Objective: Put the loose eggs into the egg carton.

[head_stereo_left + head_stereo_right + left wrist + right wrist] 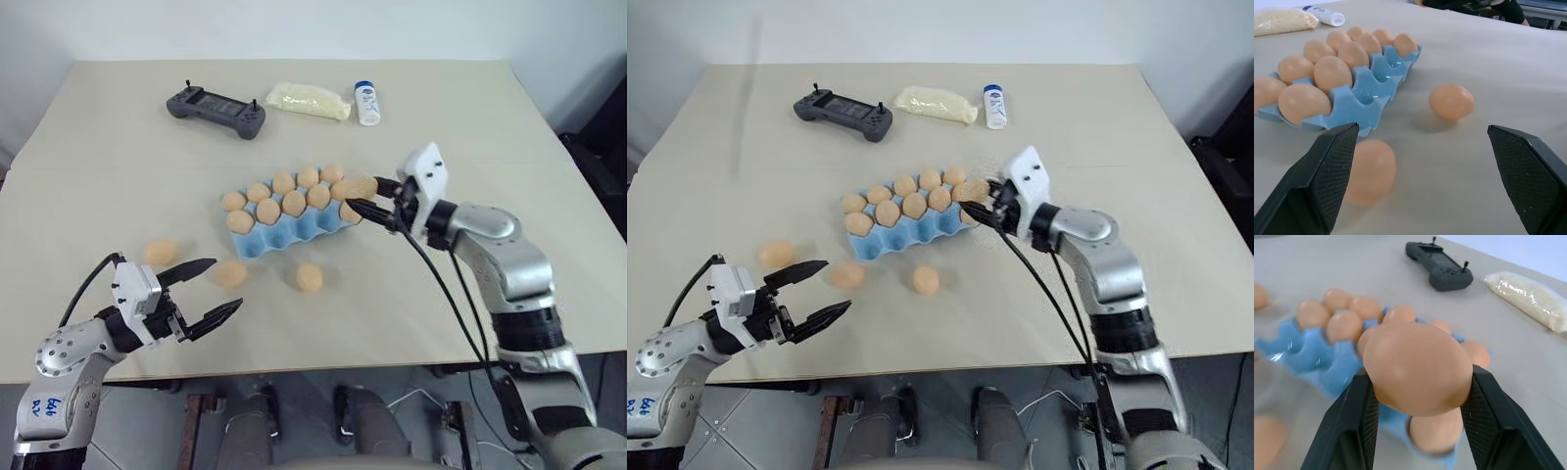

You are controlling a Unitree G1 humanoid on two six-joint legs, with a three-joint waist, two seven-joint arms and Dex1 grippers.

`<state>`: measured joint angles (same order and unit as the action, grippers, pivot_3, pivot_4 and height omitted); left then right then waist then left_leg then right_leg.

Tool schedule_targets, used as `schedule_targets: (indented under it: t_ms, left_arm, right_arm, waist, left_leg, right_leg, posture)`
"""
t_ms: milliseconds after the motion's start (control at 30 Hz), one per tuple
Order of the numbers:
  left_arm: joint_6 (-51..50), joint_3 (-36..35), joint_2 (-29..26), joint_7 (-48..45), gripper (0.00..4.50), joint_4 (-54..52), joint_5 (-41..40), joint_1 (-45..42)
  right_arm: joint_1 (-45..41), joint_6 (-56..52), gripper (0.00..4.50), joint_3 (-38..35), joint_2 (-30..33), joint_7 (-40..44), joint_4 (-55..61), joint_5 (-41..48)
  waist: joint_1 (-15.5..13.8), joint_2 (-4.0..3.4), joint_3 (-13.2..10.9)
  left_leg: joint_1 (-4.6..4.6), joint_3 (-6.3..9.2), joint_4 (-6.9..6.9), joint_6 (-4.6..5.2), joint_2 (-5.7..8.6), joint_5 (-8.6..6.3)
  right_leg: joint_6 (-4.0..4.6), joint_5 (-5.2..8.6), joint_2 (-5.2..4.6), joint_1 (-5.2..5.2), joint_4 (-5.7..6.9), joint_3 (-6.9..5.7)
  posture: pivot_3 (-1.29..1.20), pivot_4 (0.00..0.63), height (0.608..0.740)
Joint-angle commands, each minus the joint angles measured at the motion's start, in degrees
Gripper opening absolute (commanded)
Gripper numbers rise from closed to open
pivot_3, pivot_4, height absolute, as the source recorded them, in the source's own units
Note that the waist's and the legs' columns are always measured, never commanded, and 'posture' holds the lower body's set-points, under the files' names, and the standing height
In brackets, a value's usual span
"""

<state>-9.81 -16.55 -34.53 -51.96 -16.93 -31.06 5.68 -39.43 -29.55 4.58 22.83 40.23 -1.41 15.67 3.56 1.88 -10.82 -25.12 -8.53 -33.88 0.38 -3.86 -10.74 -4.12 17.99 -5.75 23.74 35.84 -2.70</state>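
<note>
The counter (118,176) is a flat, matt beige surface. The landmark is the egg carton (294,233), a light blue moulded tray with glossy rounded cups and scalloped walls, lidless, lying near the counter's middle. Its back rows hold smooth tan-orange eggs; several front cups stand empty.

Left of the carton and towards the front edge, the left pincer (209,290) has two black wedge-shaped fingers with a fine cross-hatched pad texture, spread wide and grasping nothing. Three loose eggs lie on the counter in front of the carton: the first egg (161,253) well to the left of it, the second egg (230,273) just off its front left corner and beside the left pincer's upper finger without visible contact, and the third egg (310,278) in front of the carton's middle, apart from both pincers.

At the carton's right end, the right pincer (364,197) is clenched on a fourth egg (1418,367), gripped at its two sides by the textured pads and held above the carton's right-hand cups.

Behind the carton lie a dark grey controller (216,111) with two small sticks, a clear soft bag of pale grains (310,101), and a white cylindrical bottle (367,103) with a blue cap; its label writing is too small to read.
</note>
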Motion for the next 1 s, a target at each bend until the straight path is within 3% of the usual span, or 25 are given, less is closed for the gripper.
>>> schedule_targets:
  t_ms: [33,367,633,833,1000]
  left_arm:
    - [1.2,0.1,0.5,0.6,4.50,0.1,0.4,-0.6]
    - [1.4,0.2,1.1,2.2,4.50,-0.8,0.6,-0.6]
    - [1.7,0.7,1.3,2.9,4.50,-0.7,0.8,-1.3]
    - [1.7,1.3,1.3,3.0,4.50,-0.1,0.9,-2.7]
    - [1.6,1.4,1.2,2.9,4.50,0.5,0.8,-3.5]
  right_arm:
    - [-3.0,3.1,1.94,1.8,-2.0,-1.4,-5.1,-2.8]
    - [-5.5,5.8,1.94,5.2,-5.6,1.2,-11.1,-5.3]
    - [-5.3,5.6,4.48,5.6,-5.9,1.0,-11.5,-6.4]
    - [-5.1,4.9,4.48,4.4,-3.9,2.2,-8.5,-5.8]
    - [-0.7,5.7,4.48,-0.2,1.0,5.8,1.0,-1.5]
  waist:
    - [0.0,-0.01,0.0]
    - [-0.1,-0.03,0.0]
    - [-0.2,-0.04,0.0]
    - [-0.2,-0.05,0.0]
    - [-0.5,-0.06,0.0]
  left_leg:
    - [0.01,0.00,0.00,0.00,-0.01,0.00]
    - [-0.06,-0.10,-0.01,0.04,0.03,-0.03]
    - [-0.06,-0.10,-0.04,0.04,0.03,-0.02]
    - [-0.07,-0.10,-0.04,0.03,0.03,-0.02]
    - [-0.08,-0.10,-0.03,0.05,0.03,-0.04]
  right_leg:
    - [-0.34,-0.19,-0.05,-0.01,0.01,-0.12]
    - [-0.56,-0.33,-0.71,0.02,0.06,-1.55]
    - [-0.56,-0.34,-0.73,0.02,0.10,-1.88]
    - [-0.56,-0.34,-0.73,0.02,0.10,-1.91]
    - [-0.57,-0.34,-0.80,0.02,0.08,-1.93]
  posture:
    - [0.00,0.150,0.740]
    - [0.00,0.150,0.740]
    - [0.00,0.150,0.740]
    - [0.00,0.150,0.740]
    - [0.00,0.150,0.740]
